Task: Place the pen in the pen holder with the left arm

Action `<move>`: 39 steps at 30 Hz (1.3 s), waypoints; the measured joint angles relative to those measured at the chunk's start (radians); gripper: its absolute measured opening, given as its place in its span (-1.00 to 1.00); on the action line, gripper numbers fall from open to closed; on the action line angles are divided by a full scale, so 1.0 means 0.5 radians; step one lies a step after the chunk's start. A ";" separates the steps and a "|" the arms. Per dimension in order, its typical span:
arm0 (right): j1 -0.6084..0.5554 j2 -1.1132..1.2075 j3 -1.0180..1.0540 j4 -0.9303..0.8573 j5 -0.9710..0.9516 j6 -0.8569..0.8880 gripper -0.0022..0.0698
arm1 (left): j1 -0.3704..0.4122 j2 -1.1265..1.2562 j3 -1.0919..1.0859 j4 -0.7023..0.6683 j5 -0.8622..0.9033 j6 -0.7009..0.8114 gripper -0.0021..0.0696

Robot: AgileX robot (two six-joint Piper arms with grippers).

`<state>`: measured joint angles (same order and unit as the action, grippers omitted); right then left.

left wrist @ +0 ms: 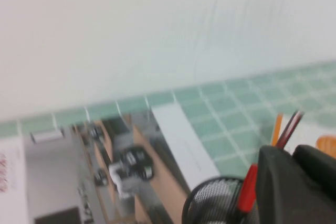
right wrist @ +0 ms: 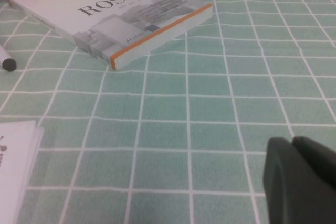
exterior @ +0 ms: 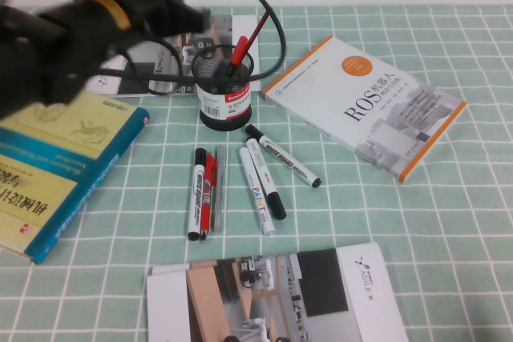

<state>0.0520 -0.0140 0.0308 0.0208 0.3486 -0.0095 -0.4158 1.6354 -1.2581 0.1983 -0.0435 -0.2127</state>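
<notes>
Fingers of the left gripper, near the far-left edge, were blurred; they were nearly shut. Leaning in the pen holder, the pen looked delivered. The right gripper was shut.

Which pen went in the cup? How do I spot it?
Find the black mesh pen holder mid-table, left of the white ROS book. The pen leans inside, red-capped, below the left gripper; other pens lie flat. The right gripper hovers apart.
</notes>
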 joint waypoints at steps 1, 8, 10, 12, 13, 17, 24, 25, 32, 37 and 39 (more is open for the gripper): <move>0.000 0.000 0.000 0.000 0.000 0.000 -1.00 | 0.000 -0.085 0.033 0.000 0.016 0.000 -0.90; 0.000 0.000 0.000 0.000 0.000 0.000 -1.00 | 0.000 -0.771 0.546 0.000 0.047 -0.023 -0.94; 0.000 0.000 0.000 0.000 0.000 0.000 -1.00 | 0.000 -0.986 0.759 0.000 0.060 -0.071 -0.94; 0.000 0.000 0.000 0.000 0.000 0.000 -1.00 | 0.000 -1.176 0.948 0.000 0.087 -0.101 -0.94; 0.000 0.000 0.000 0.000 0.000 0.000 -1.00 | 0.000 -1.280 1.046 0.000 0.111 -0.105 -0.94; 0.000 0.000 0.000 0.000 0.000 0.000 -1.00 | 0.000 -1.634 1.340 0.000 0.204 -0.072 -0.94; 0.000 0.000 0.000 0.000 0.000 0.000 -1.00 | 0.000 -2.025 1.594 0.005 0.392 -0.059 -0.94; 0.000 0.000 0.000 0.000 0.000 0.000 -1.00 | 0.000 -2.076 1.628 0.020 0.388 -0.059 -0.94; 0.000 0.000 0.000 0.000 0.000 0.000 -1.00 | 0.031 -2.540 1.902 0.081 0.353 -0.023 -0.94; 0.000 0.000 0.000 0.000 0.000 0.000 -1.00 | 0.298 -2.889 2.073 -0.033 0.350 0.143 -0.94; 0.000 0.000 0.000 0.000 0.000 0.000 -1.00 | 0.416 -3.008 2.131 -0.133 0.350 0.233 -0.94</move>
<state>0.0520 -0.0140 0.0308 0.0208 0.3486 -0.0095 -0.2078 0.1316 -0.1928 0.1318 0.1316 -0.0961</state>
